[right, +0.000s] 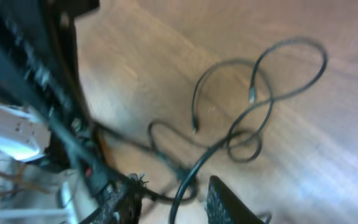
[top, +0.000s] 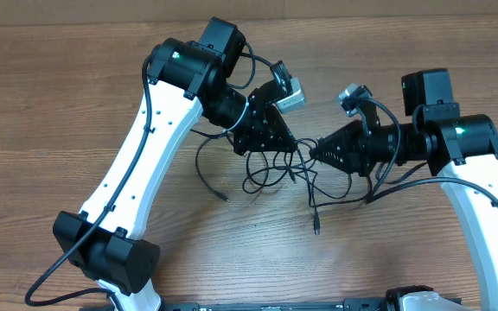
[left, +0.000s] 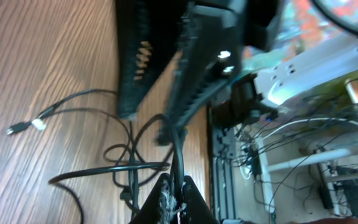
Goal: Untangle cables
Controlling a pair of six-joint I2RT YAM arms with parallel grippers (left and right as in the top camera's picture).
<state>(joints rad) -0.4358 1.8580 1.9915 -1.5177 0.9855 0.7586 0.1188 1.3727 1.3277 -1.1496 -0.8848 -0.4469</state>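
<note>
Several thin black cables [top: 271,168] lie in a loose knot on the wooden table [top: 59,104]. They sit in the narrow space between the left gripper [top: 290,147] and the right gripper [top: 320,149], whose tips face each other high above the table. From overhead I see overlapping loops in the middle. One strand trails out to the left and ends in a small plug [top: 226,199]. Another runs toward the near edge to a second plug [top: 316,226].

Through the left wrist camera the cables [left: 129,165] look like glossy curved cords crossing one another. One free end carries a silver-tipped plug [left: 14,129] with a small white tag [left: 39,123] just beside it. The tag is too small for me to read any print on it. The right wrist picture is blurred. There the cables [right: 253,106] form several linked rings, with two short ends hanging inside the loops.

The left gripper [left: 174,183] has its fingers pressed together on one strand, which rises from the tips into the knot. The right gripper [right: 171,185] has its fingers apart. A strand passes through the gap, and I cannot tell whether either pad touches it.
</note>
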